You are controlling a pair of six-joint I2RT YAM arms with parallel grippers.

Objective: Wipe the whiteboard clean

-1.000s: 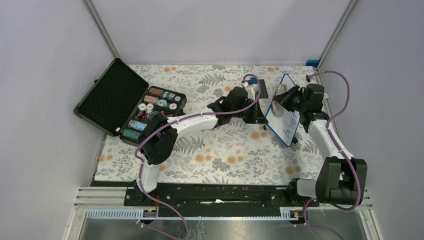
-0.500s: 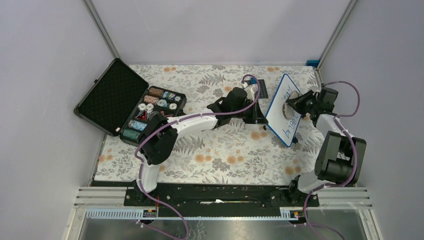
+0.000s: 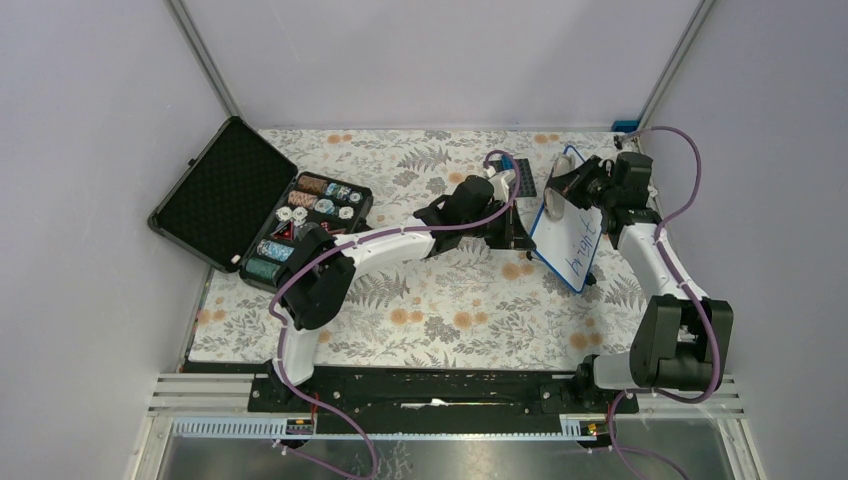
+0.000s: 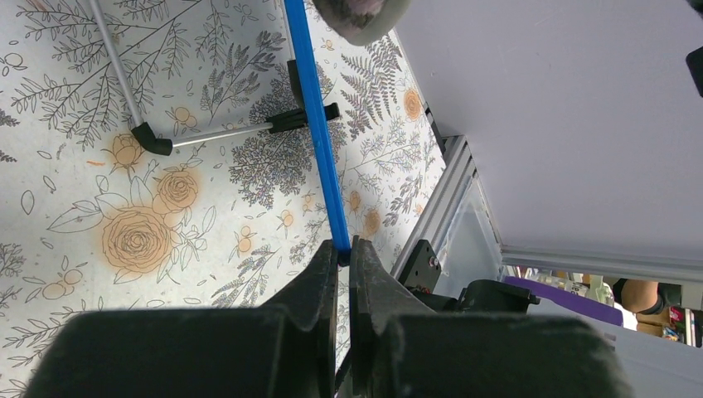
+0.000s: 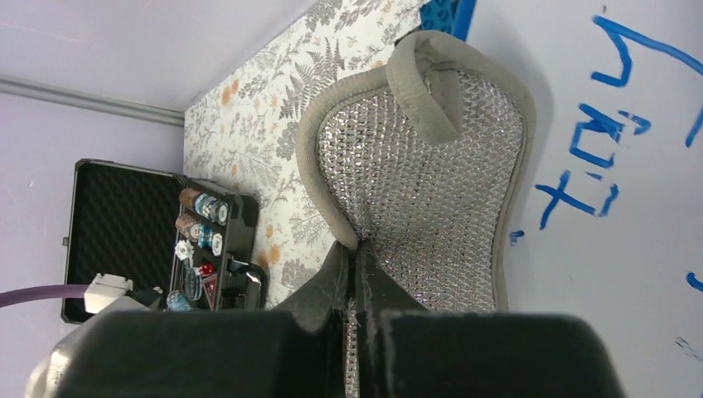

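Observation:
The whiteboard [image 3: 578, 245] stands tilted on a wire stand [image 4: 207, 135] at the right of the table, with blue handwriting [image 5: 593, 157] on its face. My left gripper [image 3: 522, 237] is shut on the board's blue frame [image 4: 313, 116] at its left edge, the jaws pinching the thin rim [image 4: 343, 249]. My right gripper [image 5: 358, 249] is shut on a silver mesh pad [image 5: 423, 182] with a grey border. That pad [image 3: 556, 197] lies against the board's upper left corner, beside the writing.
An open black case [image 3: 215, 195] with poker chips [image 3: 320, 205] lies at the left. A dark studded plate with blue bricks [image 3: 520, 178] sits behind the board. Purple cables loop over both arms. The right wall post [image 3: 665, 80] stands close to the right arm.
The right gripper carried the pad down and right over the board's middle, then back up to its upper left corner. The left arm and the board have stayed put.

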